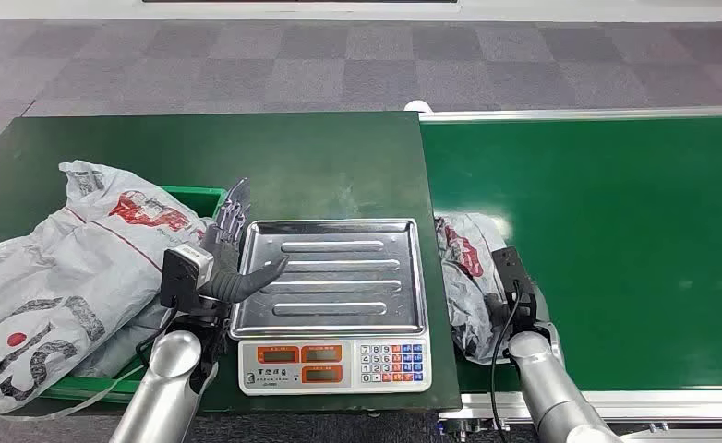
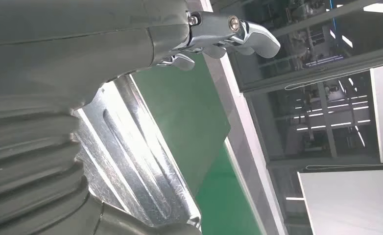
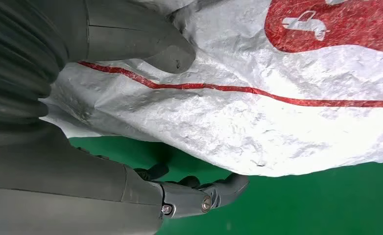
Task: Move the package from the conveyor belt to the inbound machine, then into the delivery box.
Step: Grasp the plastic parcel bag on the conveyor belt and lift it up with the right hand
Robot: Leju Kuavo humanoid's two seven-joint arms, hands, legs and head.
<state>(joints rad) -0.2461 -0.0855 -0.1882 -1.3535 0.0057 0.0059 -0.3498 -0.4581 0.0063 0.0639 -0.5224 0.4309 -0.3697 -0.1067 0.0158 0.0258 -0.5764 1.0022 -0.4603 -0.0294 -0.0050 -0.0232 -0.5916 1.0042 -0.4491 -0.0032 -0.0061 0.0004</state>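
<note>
The package point(image 1: 463, 268), a crinkled grey bag with red print, lies at the left end of the green conveyor belt point(image 1: 616, 240), right beside the scale. My right hand point(image 1: 507, 297) is open at its near side. In the right wrist view the thumb point(image 3: 145, 44) presses on top of the package point(image 3: 277, 112) and the fingers point(image 3: 204, 193) stretch out beside its edge. The inbound machine is a scale with a bare steel tray point(image 1: 339, 268). At the tray's left edge stands my left hand point(image 1: 228, 254), open, fingers stretched out and thumb over the tray point(image 2: 131, 147).
A green delivery box point(image 1: 200, 196) stands left of the scale on the dark green table, stuffed with large grey bags point(image 1: 62, 268) that spill over its rim. The scale's keypad and displays point(image 1: 334, 363) face me. Grey carpet lies beyond the table.
</note>
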